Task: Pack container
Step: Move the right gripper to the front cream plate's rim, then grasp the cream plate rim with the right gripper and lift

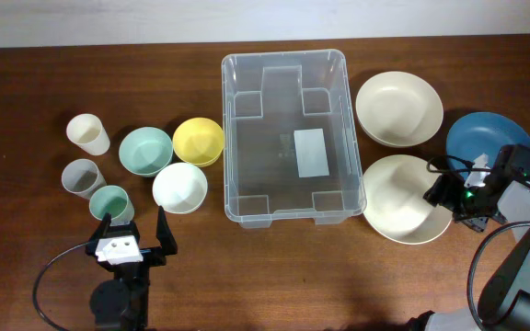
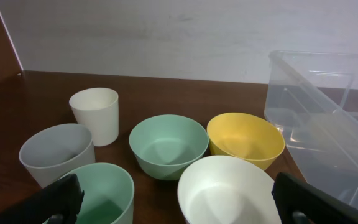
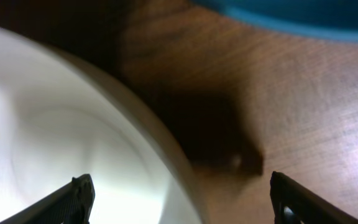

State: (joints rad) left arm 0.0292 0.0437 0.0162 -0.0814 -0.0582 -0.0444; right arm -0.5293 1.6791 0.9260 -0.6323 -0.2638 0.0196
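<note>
The clear rectangular container stands in the middle of the table with a white label on its base and nothing else inside; its corner shows in the left wrist view. My left gripper is open and empty at the front left, just in front of a green cup and a white bowl; in the left wrist view those two lie between its fingers. My right gripper is open, low over the right rim of the near cream plate. That rim runs between its fingers.
Left of the container are a cream cup, a grey cup, a green bowl and a yellow bowl. Right of it are a second cream plate and a blue plate.
</note>
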